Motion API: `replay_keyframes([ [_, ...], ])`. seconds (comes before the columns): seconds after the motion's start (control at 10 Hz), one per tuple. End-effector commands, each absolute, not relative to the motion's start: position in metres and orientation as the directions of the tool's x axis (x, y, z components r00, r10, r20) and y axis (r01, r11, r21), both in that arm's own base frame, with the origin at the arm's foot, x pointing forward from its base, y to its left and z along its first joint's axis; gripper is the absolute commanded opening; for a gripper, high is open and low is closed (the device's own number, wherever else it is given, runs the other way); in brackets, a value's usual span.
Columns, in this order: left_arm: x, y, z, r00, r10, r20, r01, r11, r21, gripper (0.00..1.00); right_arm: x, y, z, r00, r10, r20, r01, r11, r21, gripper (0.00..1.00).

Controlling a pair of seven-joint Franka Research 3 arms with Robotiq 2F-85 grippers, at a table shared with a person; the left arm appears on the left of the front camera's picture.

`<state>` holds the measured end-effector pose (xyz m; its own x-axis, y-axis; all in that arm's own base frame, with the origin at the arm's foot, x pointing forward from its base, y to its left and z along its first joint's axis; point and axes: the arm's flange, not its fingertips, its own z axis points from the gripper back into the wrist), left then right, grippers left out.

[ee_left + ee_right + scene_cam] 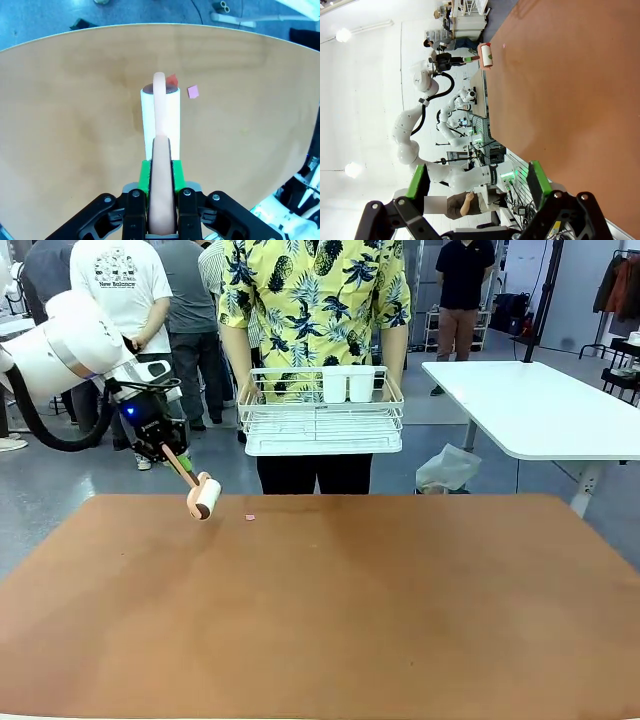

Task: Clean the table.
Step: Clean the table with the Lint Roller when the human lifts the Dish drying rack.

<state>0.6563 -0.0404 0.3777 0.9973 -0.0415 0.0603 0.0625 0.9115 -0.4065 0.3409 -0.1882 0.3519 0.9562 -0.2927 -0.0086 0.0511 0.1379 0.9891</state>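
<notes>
The reddish-brown table (350,620) spans the front view. My left gripper (172,457) comes in from the left over the table's far left corner, shut on the peach handle of a lint roller (204,498) whose white head sits at the table top. In the left wrist view the gripper (161,175) clamps the handle and the roller (160,115) points at a small pink scrap (193,91) and a red scrap (172,80). The pink scrap (249,517) lies just right of the roller. My right gripper (477,182) stands open, off the table (570,100).
A person stands at the far edge holding a white wire rack (320,420) with two white cups (347,383) above the table. A white-topped table (540,405) stands at the back right. Other people stand farther off.
</notes>
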Motion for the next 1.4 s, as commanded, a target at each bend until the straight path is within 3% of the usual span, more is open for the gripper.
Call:
replay_keyframes([
  [0.0, 0.662, -0.046, 0.372, 0.998, -0.015, 0.06, 0.037, 0.919, -0.392, 0.21, 0.339, -0.188, 0.354, 0.955, -0.295, -0.007, 0.049, 0.137, 0.989, 1.0],
  [1.3, 0.656, -0.092, 0.332, 0.998, -0.056, 0.038, 0.066, 0.918, -0.391, 0.21, 0.339, -0.188, 0.354, 0.955, -0.295, -0.007, 0.049, 0.137, 0.989, 1.0],
])
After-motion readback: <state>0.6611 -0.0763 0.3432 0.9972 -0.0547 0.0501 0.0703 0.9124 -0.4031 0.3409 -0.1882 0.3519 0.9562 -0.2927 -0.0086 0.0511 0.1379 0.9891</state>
